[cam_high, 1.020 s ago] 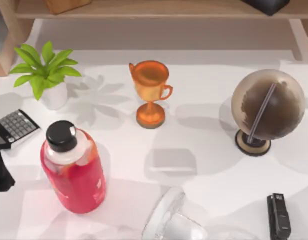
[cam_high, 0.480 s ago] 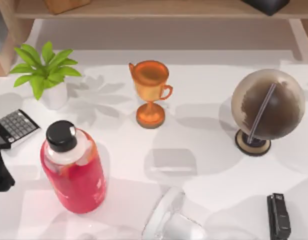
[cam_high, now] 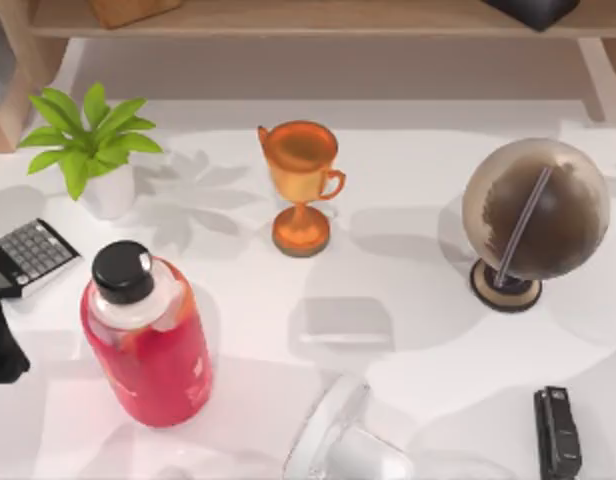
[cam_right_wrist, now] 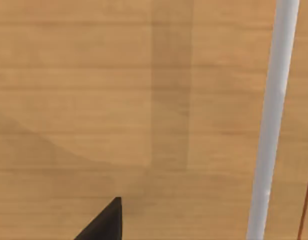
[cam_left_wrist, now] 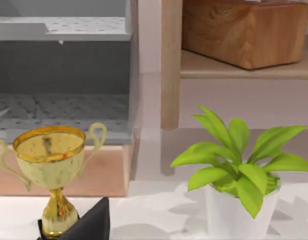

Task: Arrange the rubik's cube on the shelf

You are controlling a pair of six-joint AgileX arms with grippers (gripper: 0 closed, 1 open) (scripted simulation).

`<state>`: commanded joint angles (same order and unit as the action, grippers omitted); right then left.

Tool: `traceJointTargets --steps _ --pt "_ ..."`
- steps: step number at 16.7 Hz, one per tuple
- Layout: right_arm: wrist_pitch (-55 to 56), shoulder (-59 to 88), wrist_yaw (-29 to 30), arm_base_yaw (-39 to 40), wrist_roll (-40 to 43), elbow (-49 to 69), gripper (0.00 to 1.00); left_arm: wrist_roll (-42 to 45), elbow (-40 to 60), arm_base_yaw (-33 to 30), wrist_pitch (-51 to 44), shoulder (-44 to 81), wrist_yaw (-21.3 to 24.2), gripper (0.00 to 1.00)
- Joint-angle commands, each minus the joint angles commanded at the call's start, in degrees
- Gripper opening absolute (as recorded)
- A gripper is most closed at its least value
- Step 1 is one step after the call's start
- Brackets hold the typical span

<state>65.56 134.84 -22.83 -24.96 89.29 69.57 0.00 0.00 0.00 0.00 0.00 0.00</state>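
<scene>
No shift (trophy (cam_high: 301, 186) unmoved).

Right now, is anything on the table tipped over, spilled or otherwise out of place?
Nothing stands out. The orange trophy, globe, red bottle and potted plant all stand upright on the table, with no spill.

Bright, even light is falling on the white desk (cam_high: 408, 200). Plant (cam_high: 88, 140), trophy (cam_high: 300, 185) and globe (cam_high: 533, 210) are throwing soft overlapping shadows. Pale glare is washing the near desk. The left wrist view is showing the shelf (cam_right_wrist: 119, 100) evenly lit.
</scene>
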Motion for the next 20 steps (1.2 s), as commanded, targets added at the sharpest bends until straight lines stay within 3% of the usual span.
traceJointTargets --steps 10,20 --pt "0.00 0.00 0.00 0.00 0.00 0.00 0.02 0.00 0.00 0.00 0.00 0.00 0.00 1.00" --pt "-0.03 0.00 0.02 -0.26 -0.10 -0.22 0.00 0.00 0.00 0.00 0.00 0.00 0.00 1.00"
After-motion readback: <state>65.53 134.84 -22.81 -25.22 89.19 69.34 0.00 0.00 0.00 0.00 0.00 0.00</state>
